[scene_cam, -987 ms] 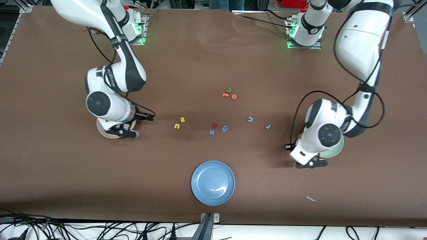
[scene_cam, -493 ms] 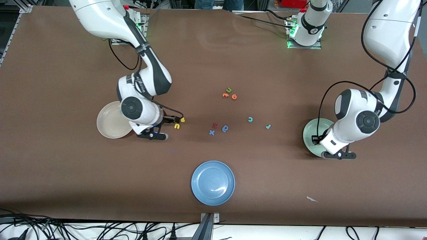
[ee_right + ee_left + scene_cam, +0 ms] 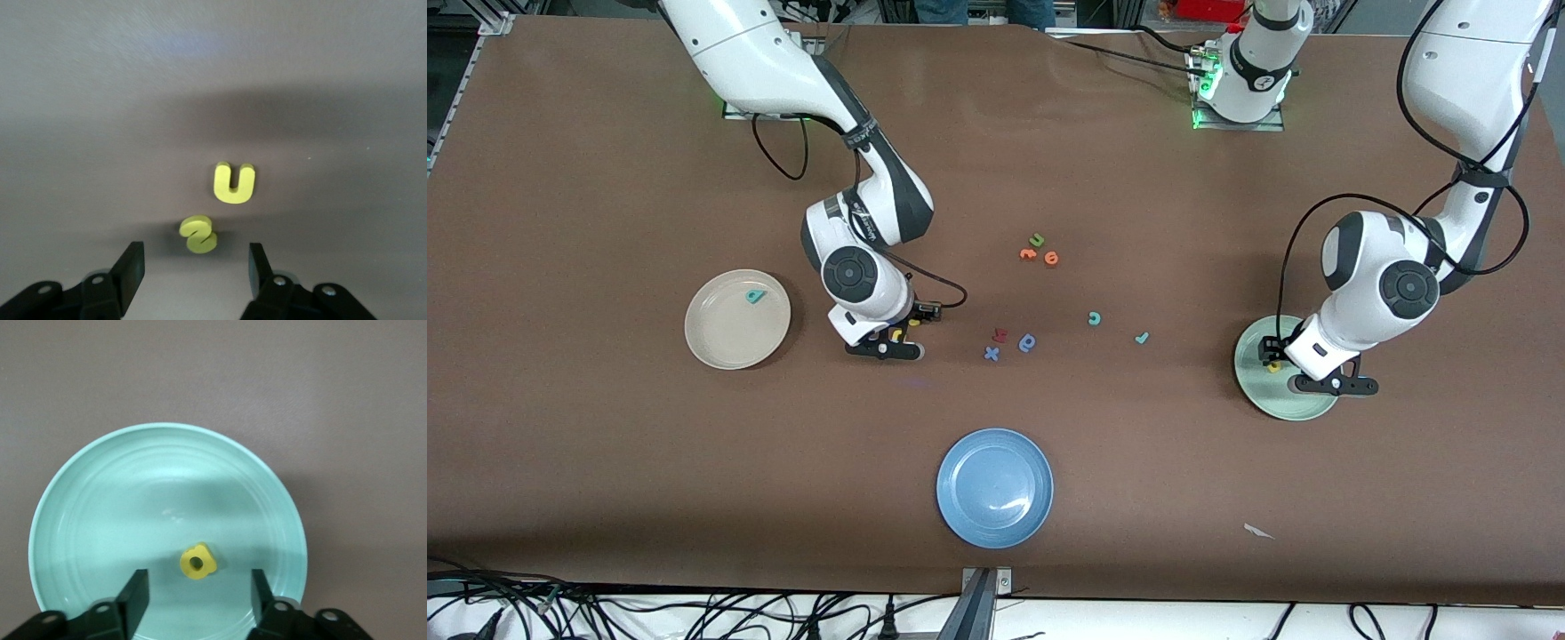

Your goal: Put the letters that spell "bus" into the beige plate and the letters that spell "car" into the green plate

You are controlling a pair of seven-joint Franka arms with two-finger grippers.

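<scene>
The beige plate holds the teal "b". My right gripper hangs open low over the yellow "s", with the yellow "u" just past it on the bare table. My left gripper is open above the green plate. The yellow "a" lies loose in that plate, clear of both fingers. The teal "c" and teal "r" lie on the table between the middle and the green plate.
A blue plate sits near the front camera. A red letter, a blue looped letter and a blue "x" lie mid-table. Two orange letters and a green "u" lie nearer the bases. A paper scrap lies on the table.
The right arm swung from over the beige plate to over the yellow "u" and "s", uncovering the "b" in the plate. The left gripper moved over the green plate, opened and dropped the "a".
</scene>
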